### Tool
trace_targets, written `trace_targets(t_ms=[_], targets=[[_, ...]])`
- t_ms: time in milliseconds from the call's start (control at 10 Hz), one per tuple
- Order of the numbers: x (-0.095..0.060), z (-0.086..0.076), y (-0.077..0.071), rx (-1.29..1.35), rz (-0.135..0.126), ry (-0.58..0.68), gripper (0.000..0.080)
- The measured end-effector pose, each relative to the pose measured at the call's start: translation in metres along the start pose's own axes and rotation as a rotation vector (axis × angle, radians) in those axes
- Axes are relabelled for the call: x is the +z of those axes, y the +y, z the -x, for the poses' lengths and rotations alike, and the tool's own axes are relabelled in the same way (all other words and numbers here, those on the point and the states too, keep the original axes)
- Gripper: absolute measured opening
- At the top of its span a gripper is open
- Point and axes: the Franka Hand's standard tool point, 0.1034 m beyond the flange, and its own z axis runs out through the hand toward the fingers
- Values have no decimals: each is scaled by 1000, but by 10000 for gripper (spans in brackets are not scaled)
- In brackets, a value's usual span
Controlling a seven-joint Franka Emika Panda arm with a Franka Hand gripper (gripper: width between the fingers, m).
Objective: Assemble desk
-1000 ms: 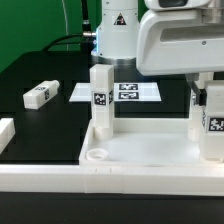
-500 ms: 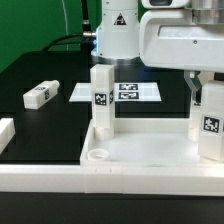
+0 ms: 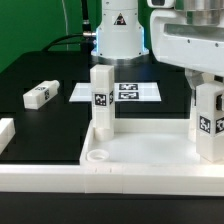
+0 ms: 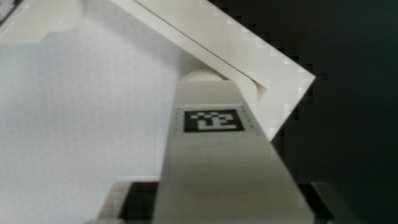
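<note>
3 legs upright on white desk top, loose leg lying apart.

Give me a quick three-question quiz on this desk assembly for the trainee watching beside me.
1. How many legs stand upright in the desk top?
2. True or false: the front corner socket on the exterior view's left already holds a leg.
3. Where does the loose leg lie? A: inside the desk top. B: on the dark table, to the exterior view's left of the marker board. C: in a corner socket.

Key
1. Three: the left leg and the two right legs, as the exterior view shows them.
2. False, it is empty.
3. B.
</note>
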Motion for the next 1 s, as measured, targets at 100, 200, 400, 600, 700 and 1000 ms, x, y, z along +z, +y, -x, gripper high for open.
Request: trace_targets(t_ms=[100, 200, 400, 600, 700, 1000], targets=[[0, -1, 0, 70, 0, -1, 289], [0, -1, 0, 115, 0, -1, 289], [0, -1, 0, 141, 0, -1, 290], [0, 0, 2, 76, 9, -5, 534], [1, 1, 3, -16, 18, -5, 534], [1, 3, 3, -337, 30, 4, 645]])
